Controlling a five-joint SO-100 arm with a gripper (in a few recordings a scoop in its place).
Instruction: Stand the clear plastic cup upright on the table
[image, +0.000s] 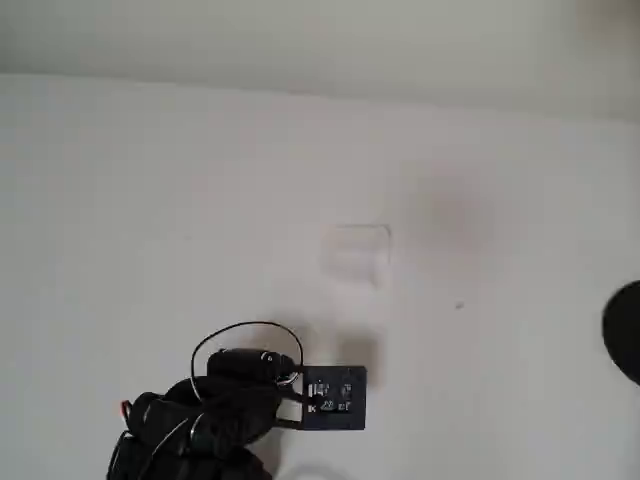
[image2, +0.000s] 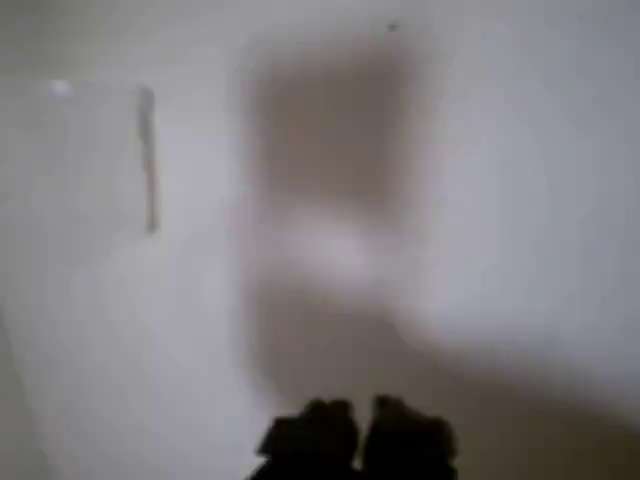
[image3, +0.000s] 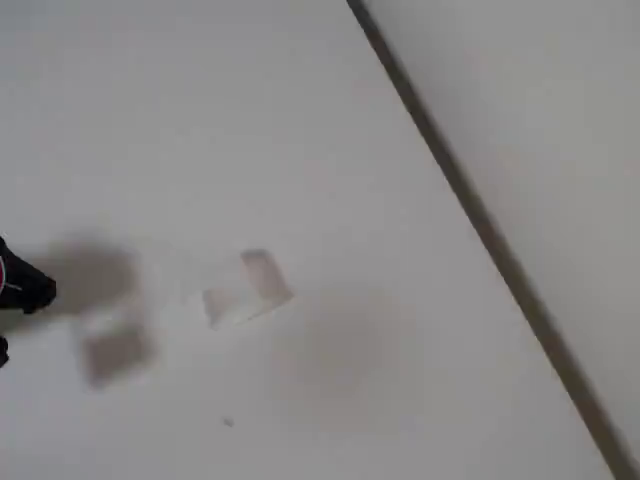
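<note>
One clear plastic cup (image: 355, 252) is lying on its side mid-table (image: 150, 200), well apart from the gripper (image2: 357, 435), which is sitting near the bottom edge in overhead view. Fingertips are looking closed together w/ nothing between them in wrist view, though blur is making that approx. Cup is probably handling light, thin-walled, slick & easy to crush or skid, so I'm judging a gentle pinch across the rim or wall best. In overhead view its long axis is running roughly left-right; which end is the mouth I can't tell. Wrist view is showing the cup (image2: 90, 160) at upper left.
</note>
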